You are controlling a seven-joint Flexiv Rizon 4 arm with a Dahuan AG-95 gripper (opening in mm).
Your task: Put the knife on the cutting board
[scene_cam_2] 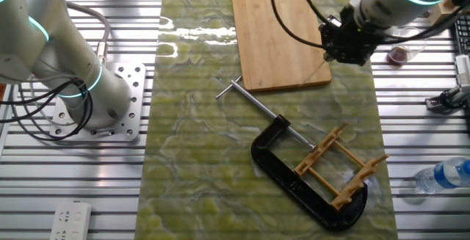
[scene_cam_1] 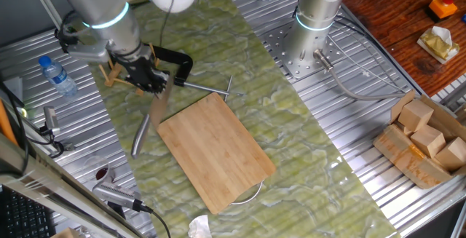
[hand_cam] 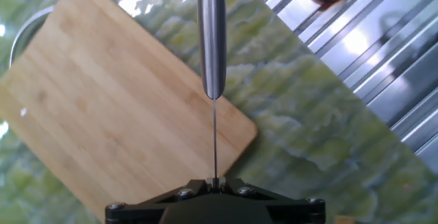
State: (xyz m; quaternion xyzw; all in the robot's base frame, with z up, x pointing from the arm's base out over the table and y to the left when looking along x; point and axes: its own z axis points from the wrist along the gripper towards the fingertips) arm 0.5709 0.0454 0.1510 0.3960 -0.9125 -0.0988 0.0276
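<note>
The cutting board [scene_cam_1: 215, 151] is lying flat on the tabletop [scene_cam_1: 306, 143], below and just ahead of the pincer [scene_cam_1: 154, 80]; the pincer is clenching the knife [scene_cam_1: 149, 123] by the thin spine of its blade, holding it edge-on with the handle hanging away from it; that narrow grip is risking the heavy handle swinging, so the knife could be slipping out short of the board's near corner.

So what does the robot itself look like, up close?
The arm is smooth, rounded and silver-white, with a glowing teal ring at the joints. Its gripper is a boxy black block with screws showing. A black cable loops along the arm.
</note>
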